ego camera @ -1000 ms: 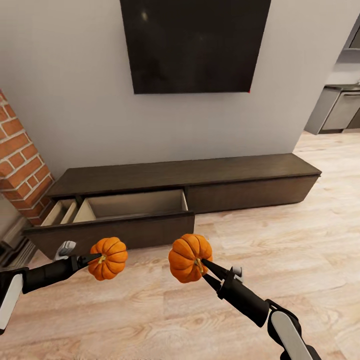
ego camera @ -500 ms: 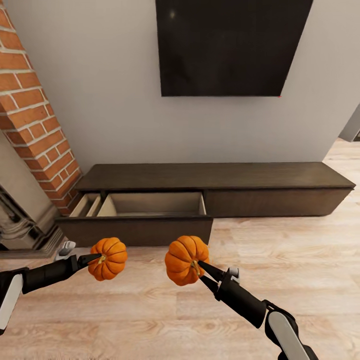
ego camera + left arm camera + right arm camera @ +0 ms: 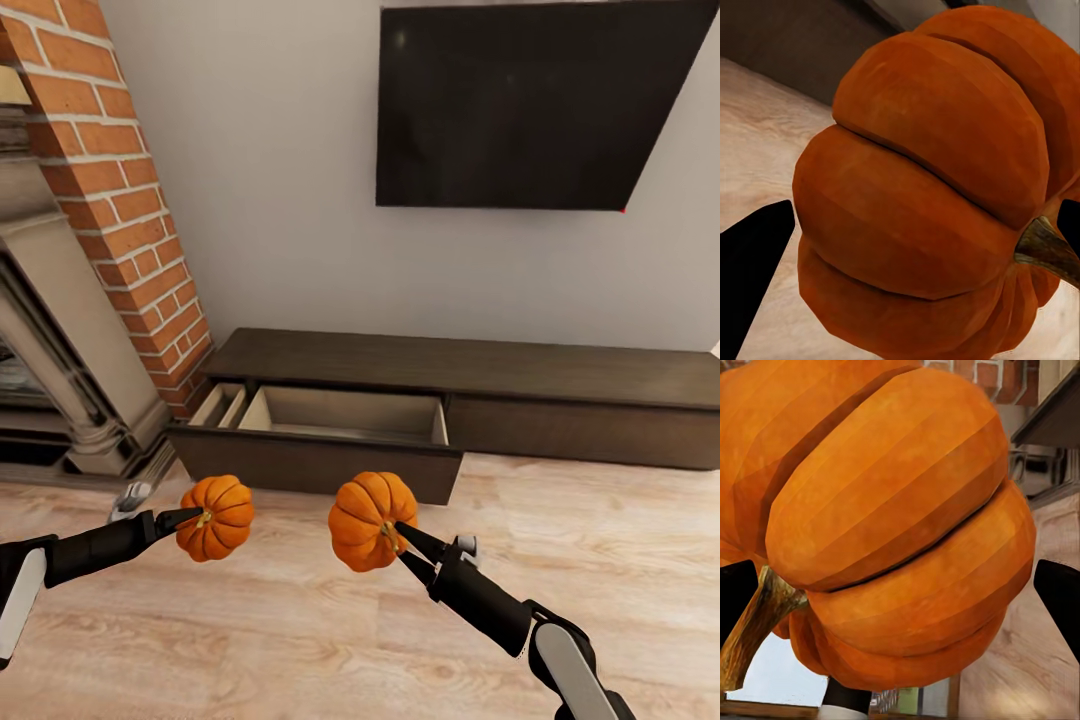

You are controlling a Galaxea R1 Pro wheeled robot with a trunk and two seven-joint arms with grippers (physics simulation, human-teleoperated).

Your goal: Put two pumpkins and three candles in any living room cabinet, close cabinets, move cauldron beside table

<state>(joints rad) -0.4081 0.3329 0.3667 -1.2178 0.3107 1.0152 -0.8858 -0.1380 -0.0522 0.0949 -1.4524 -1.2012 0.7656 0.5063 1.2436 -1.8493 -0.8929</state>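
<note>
So both pumpkins are up in the air, one per arm; the left pumpkin (image 3: 217, 516) is pinched at its stem end by the left gripper (image 3: 190, 517), the right pumpkin (image 3: 372, 520) the same way by the right gripper (image 3: 403, 540), both sets of black fingers clamped on; they hang over the plank floor (image 3: 300, 630), just in front of the cabinet (image 3: 560, 385) and not touching it. Up close in the wrist views the left pumpkin (image 3: 922, 187) is matte, darker orange with fat rounded ribs and deep grooves, with a stubby brownish stem; the right pumpkin (image 3: 892, 525) is brighter, same lumpy shape, its stem woody and curved.

The cabinet is long, low, dark brown wood with flat fronts and no handles; the drawer (image 3: 340, 415) at its left end is pulled out, pale wood inside, a wide compartment plus a narrow one at the far left; its front edge faces the pumpkins with open floor between. Left of that is a red brick column (image 3: 120, 210) and a grey fireplace surround (image 3: 60, 340), so that side is tight; the floor to the right is open. A flat black TV (image 3: 520, 100) hangs on the grey wall above.
</note>
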